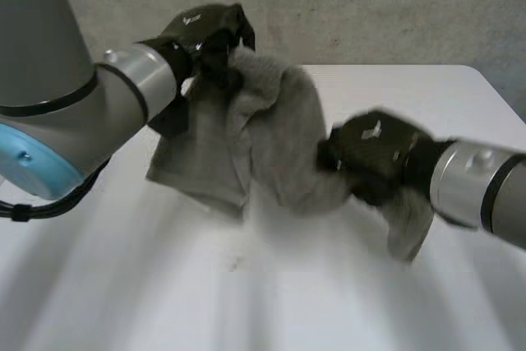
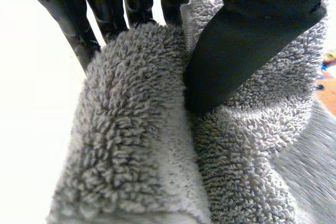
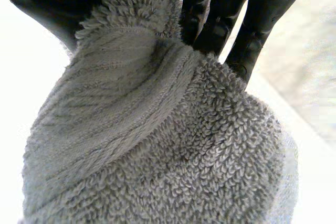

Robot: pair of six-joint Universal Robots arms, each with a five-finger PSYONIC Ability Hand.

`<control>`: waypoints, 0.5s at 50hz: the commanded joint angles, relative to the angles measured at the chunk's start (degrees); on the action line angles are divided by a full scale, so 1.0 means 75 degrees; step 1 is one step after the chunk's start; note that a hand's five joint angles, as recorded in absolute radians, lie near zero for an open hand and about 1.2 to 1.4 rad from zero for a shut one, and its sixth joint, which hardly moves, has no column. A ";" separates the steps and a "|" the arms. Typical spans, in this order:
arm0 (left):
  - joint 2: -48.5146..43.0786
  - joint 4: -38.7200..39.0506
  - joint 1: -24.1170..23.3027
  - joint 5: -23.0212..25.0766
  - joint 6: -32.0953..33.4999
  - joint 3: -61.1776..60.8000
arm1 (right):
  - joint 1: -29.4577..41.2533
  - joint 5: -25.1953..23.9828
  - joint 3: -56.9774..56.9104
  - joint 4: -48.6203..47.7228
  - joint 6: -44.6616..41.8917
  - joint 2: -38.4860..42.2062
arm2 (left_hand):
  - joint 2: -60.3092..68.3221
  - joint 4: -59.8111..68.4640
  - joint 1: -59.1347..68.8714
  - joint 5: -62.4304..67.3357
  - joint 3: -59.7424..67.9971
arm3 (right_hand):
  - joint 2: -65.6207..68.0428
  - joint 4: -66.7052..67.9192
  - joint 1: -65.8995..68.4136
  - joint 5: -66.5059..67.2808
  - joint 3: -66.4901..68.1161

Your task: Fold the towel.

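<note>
grey terry towel (image 1: 275, 133) hangs bunched over the table (image 1: 386, 92); our left hand (image 1: 205, 34) and right hand (image 1: 374, 154) each pinch a fold. we judge it soft, light, floppy; corners grip best.

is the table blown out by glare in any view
Left wrist view: the table beside the towel is washed to plain white around the left hand. Right wrist view: the same white beside the right hand, while the towel keeps its shading. Head view: table white, pale streaks of glare on its near part.
</note>
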 commanded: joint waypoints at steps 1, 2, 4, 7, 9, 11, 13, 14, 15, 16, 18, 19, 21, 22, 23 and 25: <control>-0.0855 -0.0558 0.0875 0.0684 0.0458 -0.0330 | 0.0876 -0.0625 0.0331 0.0323 -0.0529 0.0968 | 0.1375 0.1333 0.1868 0.1728 0.1357 | 0.1150 0.0555 0.1115 0.0727 0.0690; -0.0858 -0.0559 0.0877 0.0684 0.0459 -0.0331 | 0.0878 -0.0626 0.0331 0.0322 -0.0528 0.0971 | 0.1375 0.1333 0.1868 0.1727 0.1356 | 0.1150 0.0555 0.1115 0.0727 0.0690; -0.1371 -0.0758 0.1099 0.0696 0.0728 -0.0342 | 0.1100 -0.0556 0.0355 0.0240 -0.0528 0.1519 | -0.1032 -0.1074 -0.0538 -0.0679 -0.1050 | -0.1895 -0.2491 -0.1931 -0.2319 -0.2356; -0.1852 -0.0992 0.1298 0.0708 0.1067 -0.0307 | 0.1194 -0.0485 0.0297 0.0251 -0.0517 0.1919 | -0.5066 -0.5108 -0.4572 -0.4713 -0.5084 | -0.6647 -0.7243 -0.6683 -0.7071 -0.7108; -0.2005 -0.1121 0.1369 0.0708 0.1301 -0.0272 | 0.1183 -0.0473 0.0250 0.0240 -0.0517 0.1955 | -0.6195 -0.6237 -0.5702 -0.5842 -0.6213 | -0.7646 -0.8242 -0.7681 -0.8069 -0.8106; -0.2076 -0.1226 0.1427 0.0696 0.1535 -0.0272 | 0.1136 -0.0473 0.0191 0.0228 -0.0493 0.1932 | -0.7005 -0.7048 -0.6512 -0.6653 -0.7024 | -0.8127 -0.8723 -0.8162 -0.8550 -0.8587; -0.2088 -0.1309 0.1451 0.0684 0.1748 -0.0260 | 0.1136 -0.0473 0.0144 0.0205 -0.0411 0.1850 | -0.7619 -0.7661 -0.7126 -0.7267 -0.7637 | -0.8183 -0.8779 -0.8218 -0.8606 -0.8643; -0.2065 -0.1391 0.1498 0.0684 0.1876 -0.0260 | 0.1113 -0.0473 0.0016 0.0181 -0.0226 0.1699 | -0.7797 -0.7839 -0.7304 -0.7444 -0.7815 | -0.8183 -0.8779 -0.8218 -0.8606 -0.8643; -0.2018 -0.1415 0.1545 0.0673 0.1947 -0.0249 | 0.1031 -0.0473 -0.0171 0.0146 0.0066 0.1524 | -0.7798 -0.7841 -0.7305 -0.7446 -0.7817 | -0.8183 -0.8779 -0.8218 -0.8606 -0.8643; -0.2018 -0.1415 0.1545 0.0672 0.1948 -0.0249 | 0.1030 -0.0473 -0.0173 0.0146 0.0069 0.1522 | -0.7799 -0.7841 -0.7305 -0.7446 -0.7817 | -0.8183 -0.8779 -0.8218 -0.8606 -0.8643; -0.1634 -0.1427 0.1580 0.0661 0.1948 -0.0260 | 0.0495 -0.0415 -0.0581 -0.0017 0.0862 0.1289 | -0.7799 -0.7841 -0.7305 -0.7446 -0.7817 | -0.8183 -0.8779 -0.8218 -0.8606 -0.8643; -0.1631 -0.1427 0.1580 0.0661 0.1948 -0.0260 | 0.0491 -0.0415 -0.0583 -0.0018 0.0866 0.1288 | -0.7799 -0.7841 -0.7305 -0.7446 -0.7817 | -0.8183 -0.8779 -0.8218 -0.8606 -0.8643; -0.1362 -0.1427 0.1580 0.0649 0.1936 -0.0307 | 0.0222 -0.0403 -0.0770 -0.0170 0.1335 0.1241 | -0.7799 -0.7841 -0.7305 -0.7446 -0.7817 | -0.8183 -0.8779 -0.8218 -0.8606 -0.8643; -0.1095 -0.1415 0.1580 0.0637 0.1913 -0.0377 | 0.0025 -0.0403 -0.0979 -0.0356 0.1799 0.1217 | -0.7776 -0.7818 -0.7283 -0.7424 -0.7795 | -0.8173 -0.8768 -0.8208 -0.8596 -0.8633; -0.0825 -0.1426 0.1580 0.0626 0.1866 -0.0447 | -0.0059 -0.0403 -0.1178 -0.0520 0.2233 0.1240 | -0.7754 -0.7796 -0.7261 -0.7401 -0.7772 | -0.8150 -0.8745 -0.8185 -0.8573 -0.8610; -0.0509 -0.1415 0.1569 0.0626 0.1761 -0.0610 | -0.0071 -0.0391 -0.1366 -0.0673 0.2574 0.1310 | -0.7754 -0.7796 -0.7260 -0.7401 -0.7772 | -0.8083 -0.8678 -0.8118 -0.8506 -0.8543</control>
